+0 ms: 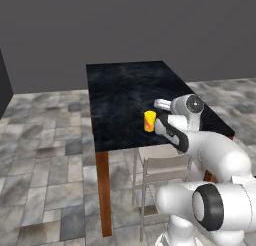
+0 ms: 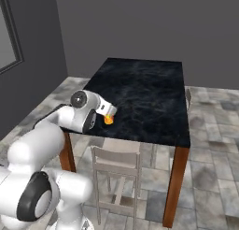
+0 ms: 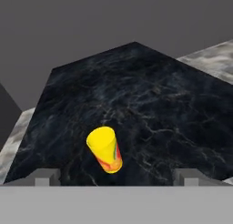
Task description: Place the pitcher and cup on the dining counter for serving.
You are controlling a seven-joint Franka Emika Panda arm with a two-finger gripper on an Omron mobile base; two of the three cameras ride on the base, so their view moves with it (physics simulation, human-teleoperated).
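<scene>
Cup [image 3: 105, 149] placement looks done: the small yellow tumbler with its red-orange mark stands on the dark marble bench [image 3: 150, 95], near the front edge, upright in the left base view. In the hand view it sits at about 6 o'clock on the top, just ahead of the end effector [image 3: 116, 177], whose two fingertips [image 3: 45, 176] stand wide apart on either side of it with nothing between them, touching nothing. From the left base view the end effector [image 1: 159, 124] hangs just beside the cup [image 1: 149, 121], at its 1 o'clock, apart from it. A pale chair [image 1: 162, 172] is tucked under the near edge. Farther on, toward 12 o'clock, the veined top runs bare to the grey wall. I judge half the job remains: the pitcher must yet be fetched and set on this bench.
</scene>
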